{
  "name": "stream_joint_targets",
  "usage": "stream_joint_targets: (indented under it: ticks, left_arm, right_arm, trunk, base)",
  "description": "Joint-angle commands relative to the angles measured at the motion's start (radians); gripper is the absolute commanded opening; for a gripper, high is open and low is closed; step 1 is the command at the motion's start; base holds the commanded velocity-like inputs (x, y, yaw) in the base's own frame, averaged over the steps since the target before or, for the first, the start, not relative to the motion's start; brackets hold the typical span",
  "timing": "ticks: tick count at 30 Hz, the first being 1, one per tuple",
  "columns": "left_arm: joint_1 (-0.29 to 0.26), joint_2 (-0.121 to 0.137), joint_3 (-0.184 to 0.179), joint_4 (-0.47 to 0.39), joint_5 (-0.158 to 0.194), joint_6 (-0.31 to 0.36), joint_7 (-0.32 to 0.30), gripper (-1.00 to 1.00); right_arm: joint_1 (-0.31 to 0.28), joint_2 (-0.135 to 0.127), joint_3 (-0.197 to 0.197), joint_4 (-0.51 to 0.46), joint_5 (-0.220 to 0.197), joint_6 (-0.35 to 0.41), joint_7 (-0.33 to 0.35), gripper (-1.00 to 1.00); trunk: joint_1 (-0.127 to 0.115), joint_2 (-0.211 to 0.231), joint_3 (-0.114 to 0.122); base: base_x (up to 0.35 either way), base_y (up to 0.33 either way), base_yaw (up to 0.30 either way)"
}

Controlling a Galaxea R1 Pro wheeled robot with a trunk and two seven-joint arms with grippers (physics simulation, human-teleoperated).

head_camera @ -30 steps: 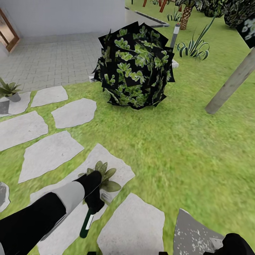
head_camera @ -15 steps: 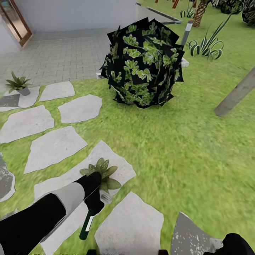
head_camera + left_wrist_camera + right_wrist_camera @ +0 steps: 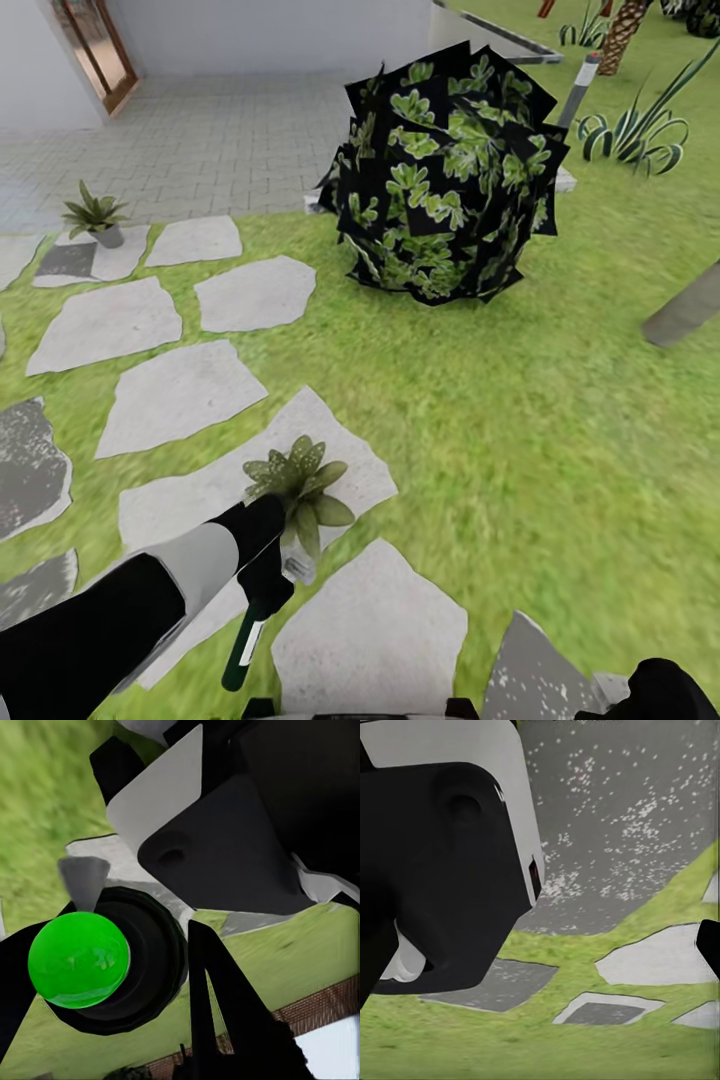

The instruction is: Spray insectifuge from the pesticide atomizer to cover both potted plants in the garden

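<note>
Left end effector (image 3: 268, 585) gripping pesticide atomizer (image 3: 243, 643)

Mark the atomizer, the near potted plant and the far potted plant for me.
pesticide atomizer (image 3: 240, 652): head view, on the dark green bottle body below the left gripper.
near potted plant (image 3: 300, 480): head view, on its leaf rosette.
far potted plant (image 3: 95, 212): head view, on its leaves above the grey pot.

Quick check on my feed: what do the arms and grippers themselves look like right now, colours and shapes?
The left arm is glossy black with a pale grey-white wrist band, ending in a black left gripper. In the left wrist view its fingers are black and tapered. The right arm's end is rounded and black, with white panels in its wrist view.
</note>
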Motion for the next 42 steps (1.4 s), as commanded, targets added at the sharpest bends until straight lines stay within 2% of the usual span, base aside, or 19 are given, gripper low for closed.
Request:
stream_joint_targets:
  ticks: [1, 11, 19, 30, 42]
  left_arm:
    - [0.0, 0.0, 0.001, -0.001, -0.011, 0.003, -0.009, -1.0]
    - [0.0, 0.0, 0.001, -0.001, -0.011, 0.003, -0.009, -1.0]
    - [0.0, 0.0, 0.004, -0.001, -0.011, 0.003, -0.009, -1.0]
    - [0.0, 0.0, 0.004, -0.001, -0.011, 0.003, -0.009, -1.0]
    - [0.002, 0.001, 0.004, -0.001, -0.011, 0.003, -0.009, -1.0]
  right_arm:
    - [0.0, 0.0, -0.001, -0.001, 0.009, 0.002, 0.01, 1.0]
    - [0.0, -0.001, -0.001, -0.001, 0.009, 0.002, 0.009, 1.0]
    - [0.0, -0.001, -0.001, -0.001, 0.01, 0.002, 0.009, 1.0]
    - [0.0, 0.0, 0.0, -0.001, 0.01, 0.002, 0.009, 1.0]
    - [0.0, -0.001, 0.0, -0.001, 0.01, 0.002, 0.009, 1.0]
  trunk:
    - [0.0, -0.001, -0.002]
    - [0.0, -0.001, -0.013]
    - [0.0, -0.001, -0.021]
    - [0.0, -0.001, -0.027]
    - [0.0, -0.001, -0.042]
  base:
    - [0.0, 0.0, 0.22]
    - [0.0, -0.006, 0.22]
    - [0.0, -0.272, 0.21]
    - [0.0, -0.286, 0.084]
    - [0.0, -0.071, 0.186]
